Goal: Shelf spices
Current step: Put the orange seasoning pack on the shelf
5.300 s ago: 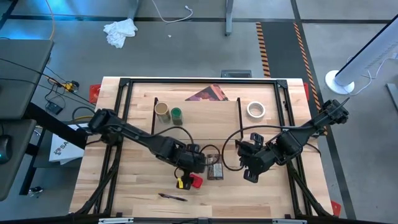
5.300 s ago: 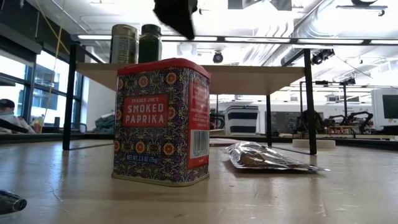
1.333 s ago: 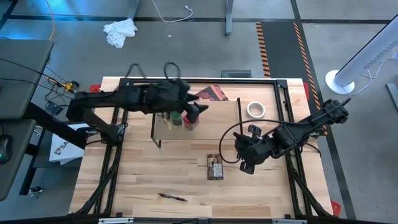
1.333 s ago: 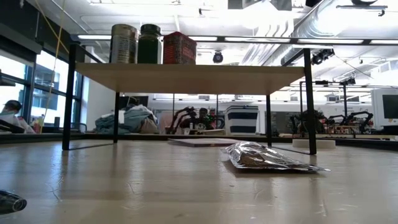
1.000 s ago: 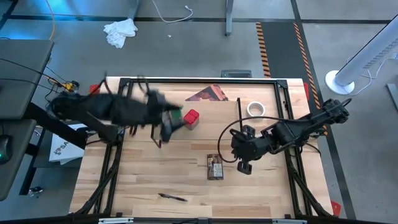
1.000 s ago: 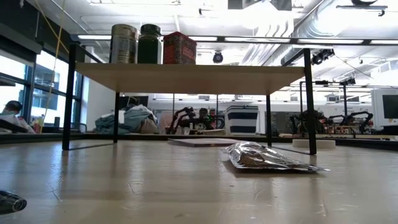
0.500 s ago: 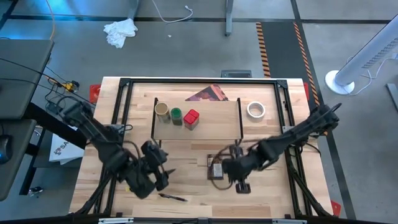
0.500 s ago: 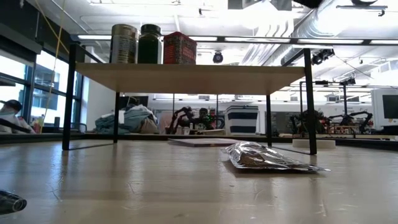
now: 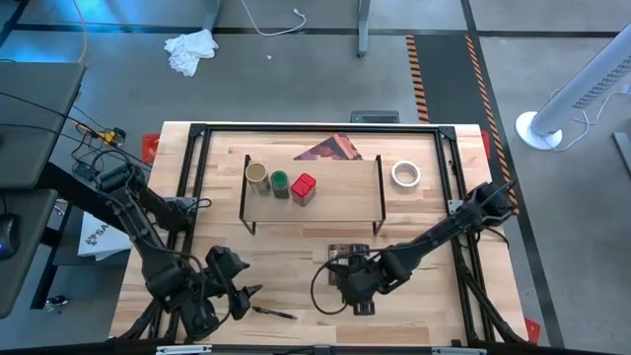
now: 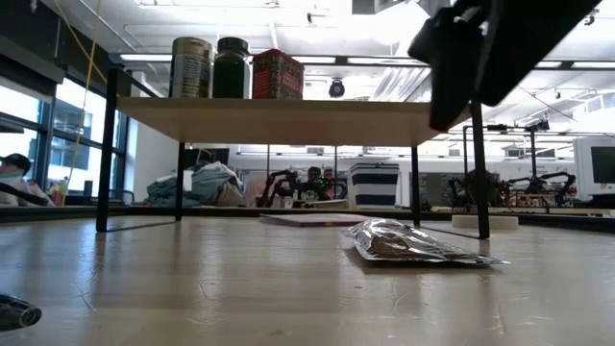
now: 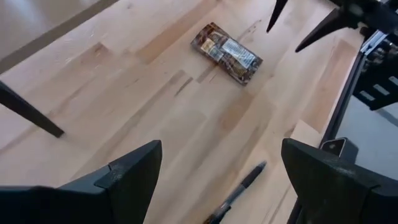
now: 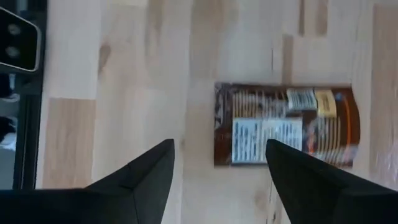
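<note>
Fingers of right gripper point(image 9: 359, 292) spread apart, empty, poised just above flat brown-orange packet point(image 9: 341, 258) lying on surface point(image 9: 434, 306) in front of shelf point(image 9: 340, 192), probably lined up to pinch it. Fingers of left gripper point(image 9: 237, 296) apart too, empty, parked near front left corner beside pen point(image 9: 273, 313), clear of the work. Tan-topped jar point(image 9: 256, 175), green-lidded jar point(image 9: 280, 181), red tin point(image 9: 304, 187) already on shelf's left end.

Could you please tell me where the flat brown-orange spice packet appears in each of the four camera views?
High view: packet on the table just in front of the shelf.
Low view: lying right of centre.
Left wrist view: far across the table.
Right wrist view: beyond the right end effector.
Shared landmark: the shelf's legs.
</note>
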You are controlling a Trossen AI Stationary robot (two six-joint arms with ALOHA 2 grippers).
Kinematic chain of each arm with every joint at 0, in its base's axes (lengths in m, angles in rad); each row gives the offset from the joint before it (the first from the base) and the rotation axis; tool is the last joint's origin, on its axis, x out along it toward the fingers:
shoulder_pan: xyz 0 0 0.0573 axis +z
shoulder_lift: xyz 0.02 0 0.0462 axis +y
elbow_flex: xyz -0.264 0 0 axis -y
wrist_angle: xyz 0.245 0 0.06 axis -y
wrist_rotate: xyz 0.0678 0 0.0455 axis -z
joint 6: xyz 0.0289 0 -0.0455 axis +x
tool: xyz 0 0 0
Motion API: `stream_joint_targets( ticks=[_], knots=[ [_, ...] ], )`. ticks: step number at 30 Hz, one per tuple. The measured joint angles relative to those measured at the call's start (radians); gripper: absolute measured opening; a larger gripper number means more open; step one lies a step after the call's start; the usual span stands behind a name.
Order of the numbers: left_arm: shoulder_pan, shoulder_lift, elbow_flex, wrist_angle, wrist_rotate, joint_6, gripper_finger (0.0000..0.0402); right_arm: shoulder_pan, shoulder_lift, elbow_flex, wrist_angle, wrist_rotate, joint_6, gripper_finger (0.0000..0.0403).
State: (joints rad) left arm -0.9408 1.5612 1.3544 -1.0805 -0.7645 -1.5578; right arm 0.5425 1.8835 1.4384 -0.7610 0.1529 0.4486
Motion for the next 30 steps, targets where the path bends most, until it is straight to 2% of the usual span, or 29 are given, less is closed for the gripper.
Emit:
stream_joint_targets(
  ticks=[6,19,30],
  knots=[
    [-0.008,0.0,0.0,-0.033,-0.04,-0.012,0.0325,-0.031,0.002,0.0,0.037,-0.042,-0.113,0.0252],
    [-0.001,0.0,0.0,-0.039,-0.053,-0.04,0.0325,-0.088,0.003,-0.104,0.157,-0.099,-0.196,0.0252],
    [0.002,0.0,0.0,-0.04,-0.056,-0.091,0.0325,-0.089,0.117,-0.113,0.218,-0.128,-0.194,0.0252]
  ],
)
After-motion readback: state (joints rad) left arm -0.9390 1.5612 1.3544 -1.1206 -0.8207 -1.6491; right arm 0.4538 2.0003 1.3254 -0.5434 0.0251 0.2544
